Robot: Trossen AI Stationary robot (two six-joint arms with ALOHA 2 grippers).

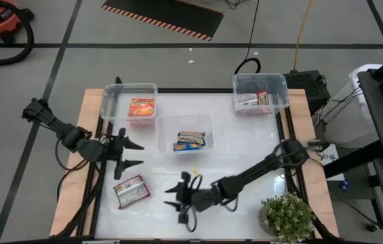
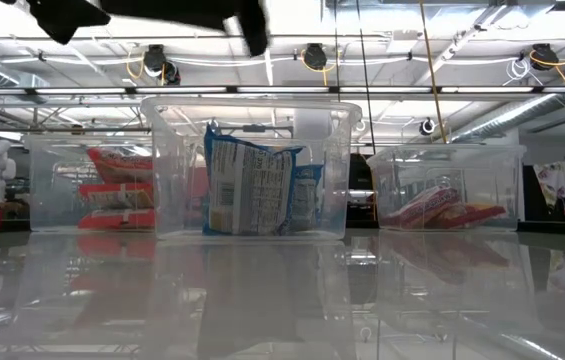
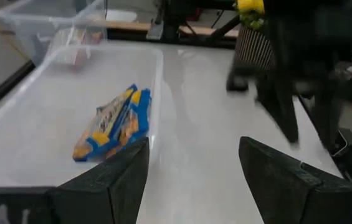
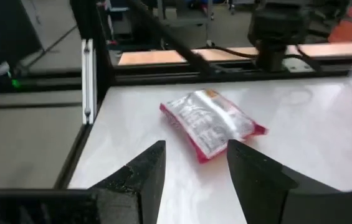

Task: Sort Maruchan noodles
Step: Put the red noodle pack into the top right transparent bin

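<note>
**Clear bins partly filled, one packet left on the desk**

Clear plastic holds most of the noodles. In the high view the bin at upper left (image 1: 129,100) carries an orange-yellow packet (image 1: 142,107), the centre bin (image 1: 184,131) a blue-yellow packet (image 1: 192,140), and the bin at upper right (image 1: 259,93) red and silver-grey packets (image 1: 256,99). How many lie stacked in each bin cannot be told from above.

One red-pink packet (image 1: 130,190) lies loose on the white desk (image 1: 245,146), in the lower left of the high frame, outside every bin. By that, the sorting looks almost complete, with this single packet left to place.

The right tool (image 1: 183,197) sits low in the frame's centre, just beside that packet, its fingers standing apart and empty; its wrist view frames the packet between them. The left tool (image 1: 131,154) hovers at left of the centre bin, fingers spread wide, holding nothing.
</note>
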